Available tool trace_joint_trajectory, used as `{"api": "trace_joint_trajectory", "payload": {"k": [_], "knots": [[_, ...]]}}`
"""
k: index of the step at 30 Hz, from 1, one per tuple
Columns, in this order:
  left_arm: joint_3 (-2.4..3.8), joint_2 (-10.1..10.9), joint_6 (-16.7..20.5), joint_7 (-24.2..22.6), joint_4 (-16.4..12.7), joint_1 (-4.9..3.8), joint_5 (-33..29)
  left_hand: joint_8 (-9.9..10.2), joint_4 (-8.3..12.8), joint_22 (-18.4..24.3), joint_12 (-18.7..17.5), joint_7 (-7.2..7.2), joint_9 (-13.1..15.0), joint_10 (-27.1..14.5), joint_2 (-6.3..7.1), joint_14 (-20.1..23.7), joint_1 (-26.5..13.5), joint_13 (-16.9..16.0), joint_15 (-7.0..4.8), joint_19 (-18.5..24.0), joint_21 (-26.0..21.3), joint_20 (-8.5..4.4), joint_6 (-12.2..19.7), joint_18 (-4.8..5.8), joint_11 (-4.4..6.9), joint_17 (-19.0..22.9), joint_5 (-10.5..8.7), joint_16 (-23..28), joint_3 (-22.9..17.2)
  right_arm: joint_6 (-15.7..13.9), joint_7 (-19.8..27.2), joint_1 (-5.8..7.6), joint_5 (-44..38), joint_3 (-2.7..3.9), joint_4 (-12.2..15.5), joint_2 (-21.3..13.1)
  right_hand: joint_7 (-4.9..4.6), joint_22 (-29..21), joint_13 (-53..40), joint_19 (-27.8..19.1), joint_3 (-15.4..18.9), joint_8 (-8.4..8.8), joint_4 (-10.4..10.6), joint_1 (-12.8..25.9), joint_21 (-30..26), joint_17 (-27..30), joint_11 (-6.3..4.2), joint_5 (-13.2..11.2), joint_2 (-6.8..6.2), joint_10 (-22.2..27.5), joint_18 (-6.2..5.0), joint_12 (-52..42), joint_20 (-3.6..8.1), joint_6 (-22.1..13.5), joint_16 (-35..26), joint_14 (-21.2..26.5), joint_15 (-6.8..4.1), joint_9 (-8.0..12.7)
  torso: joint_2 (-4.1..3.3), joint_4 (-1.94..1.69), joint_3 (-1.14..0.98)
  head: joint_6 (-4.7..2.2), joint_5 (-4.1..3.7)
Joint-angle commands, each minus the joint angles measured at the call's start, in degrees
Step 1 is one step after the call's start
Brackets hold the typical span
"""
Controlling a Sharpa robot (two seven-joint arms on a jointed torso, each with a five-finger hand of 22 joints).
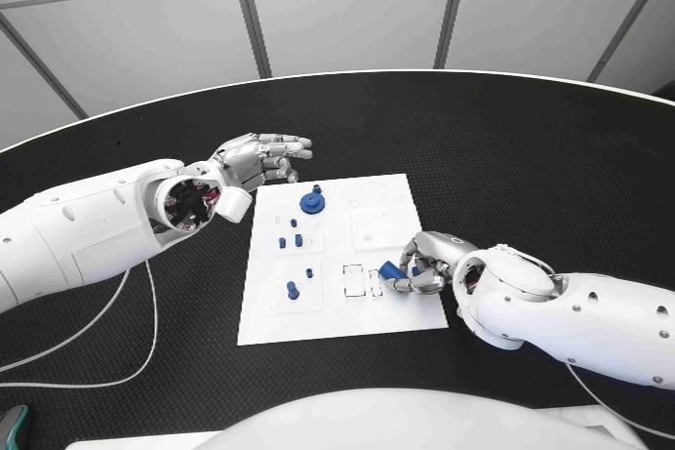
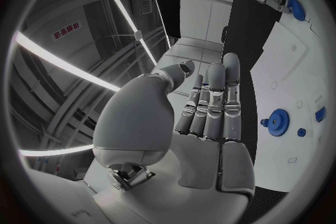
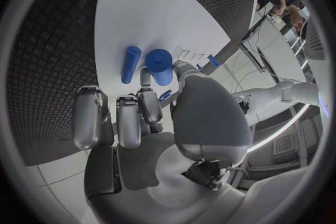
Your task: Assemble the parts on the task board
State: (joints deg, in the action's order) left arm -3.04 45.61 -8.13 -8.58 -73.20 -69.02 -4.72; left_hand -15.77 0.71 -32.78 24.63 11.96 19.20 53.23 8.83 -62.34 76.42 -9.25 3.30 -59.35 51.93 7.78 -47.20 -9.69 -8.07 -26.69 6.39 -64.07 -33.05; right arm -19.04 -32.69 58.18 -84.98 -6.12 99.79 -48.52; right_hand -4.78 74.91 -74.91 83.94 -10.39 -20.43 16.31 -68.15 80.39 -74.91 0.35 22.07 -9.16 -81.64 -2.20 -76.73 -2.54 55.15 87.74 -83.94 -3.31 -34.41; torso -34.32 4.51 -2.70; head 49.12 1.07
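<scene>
Centrally on the black worktop (image 1: 535, 138): white task board (image 1: 394, 313), carrying a blue gear (image 1: 312, 202) near its far edge and small blue pegs (image 1: 293, 290) along its left half. Left robot hand (image 1: 263, 160) raised beside the far-left corner, fingers straight, loosely apart, holding nothing. Right robot hand (image 1: 419, 263) over the near-right area, pinching a blue cylindrical part (image 3: 159, 66), with a second blue cylinder (image 3: 130, 64) just beside it on the board.

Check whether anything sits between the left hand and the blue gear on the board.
Nothing visible does. The left hand hovers open over bare table beside the task board; the blue gear stands clear near the board's far edge.
</scene>
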Motion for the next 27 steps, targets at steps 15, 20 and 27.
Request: {"api": "trace_joint_trajectory", "payload": {"k": [15, 20, 27], "knots": [[0.0, -0.3, -0.1, -0.1, 0.3, 0.0, 0.0, -0.1, -0.1, 0.1, 0.2, 0.32, 0.1, -0.6, -0.19, 0.4, 0.1, -0.1, 0.02, 0.0, -0.3, 0.37, 0.3, -0.92, -0.02, 0.1, -0.24, -0.3, 0.2, -5.4, 2.6, 0.01, 0.5, 0.1, 5.6, -1.5, 1.02, 13.4, -7.0, 5.2, -2.8, -1.69, 0.4, -0.9, 2.7, -12.6, -0.95, 4.0, 0.95, -3.1, 0.93, -4.1, 1.03, 2.4, 1.0, -5.6, -1.07, -0.9, 0.02, -0.06, 0.14, -0.57, -0.06], [0.0, -0.4, -0.1, -0.1, 0.2, 0.0, 0.0, -0.1, -0.1, 0.1, 0.2, 0.32, 0.1, -0.6, -0.19, 0.4, 0.1, -0.1, 0.02, 0.0, -0.3, 0.37, 0.3, -0.92, -0.02, 0.1, -0.24, -0.3, 0.2, -2.9, 2.8, 0.02, 2.4, 0.12, 3.8, 0.9, 1.02, 13.4, -7.1, 5.2, -2.5, -1.82, 0.5, 2.1, 2.7, -12.6, -0.97, 4.1, 0.76, -3.2, 0.94, -4.0, 1.13, 2.6, 1.0, -5.6, -1.12, -1.0, -0.01, -0.22, 0.16, -0.6, 0.11], [0.0, -0.4, 0.0, -0.1, 0.1, 0.0, 0.0, -0.1, -0.1, 0.1, 0.2, 0.32, 0.1, -0.6, -0.19, 0.4, 0.1, -0.1, 0.02, 0.0, -0.3, 0.37, 0.3, -0.92, -0.02, 0.1, -0.24, -0.3, 0.2, -1.6, 2.4, 0.02, 3.1, 0.16, 1.6, 3.8, 1.51, 13.4, -7.4, 5.1, -1.6, -2.81, 0.5, 6.2, 2.8, -12.6, -1.34, 3.0, 1.01, -3.4, 0.94, -4.1, 1.31, 3.7, 1.0, -5.5, -1.4, -1.5, -0.04, -0.17, 0.18, -0.62, 0.35]]}}
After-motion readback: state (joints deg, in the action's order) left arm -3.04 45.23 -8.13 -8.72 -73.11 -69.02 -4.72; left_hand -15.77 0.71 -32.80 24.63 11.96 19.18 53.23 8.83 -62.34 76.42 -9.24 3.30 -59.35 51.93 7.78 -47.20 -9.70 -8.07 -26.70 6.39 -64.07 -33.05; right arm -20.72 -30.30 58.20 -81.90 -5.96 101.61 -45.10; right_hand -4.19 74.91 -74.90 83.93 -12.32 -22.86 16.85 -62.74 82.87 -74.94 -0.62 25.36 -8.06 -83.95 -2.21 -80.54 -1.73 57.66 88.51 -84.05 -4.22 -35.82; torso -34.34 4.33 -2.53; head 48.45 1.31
